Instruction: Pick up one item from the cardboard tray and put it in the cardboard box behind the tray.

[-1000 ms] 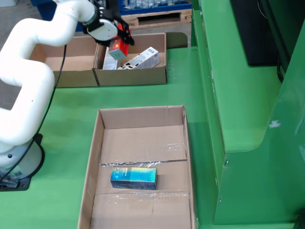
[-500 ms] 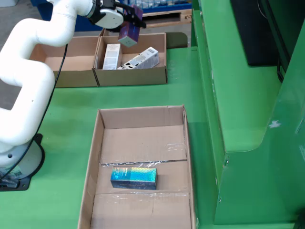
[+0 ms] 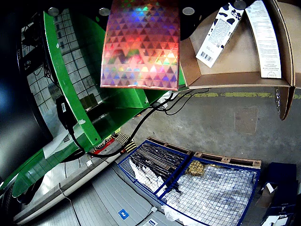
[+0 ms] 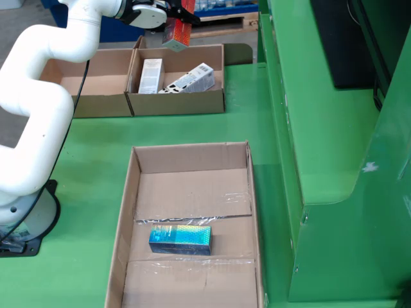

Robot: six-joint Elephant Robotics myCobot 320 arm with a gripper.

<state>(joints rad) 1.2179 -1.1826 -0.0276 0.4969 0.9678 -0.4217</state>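
A holographic box [image 4: 176,35] hangs in the gripper [image 4: 172,14], jaws closed on it, above the far box [image 4: 177,101], which holds two white cartons [image 4: 151,76]. Left of it sits another open box [image 4: 96,106]. The near tray [image 4: 128,212] holds a blue carton [image 4: 180,239]. Everything rests on a green table [image 4: 270,138].

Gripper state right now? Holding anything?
Gripper: shut on a shiny red box, held above the cardboard box behind the tray.
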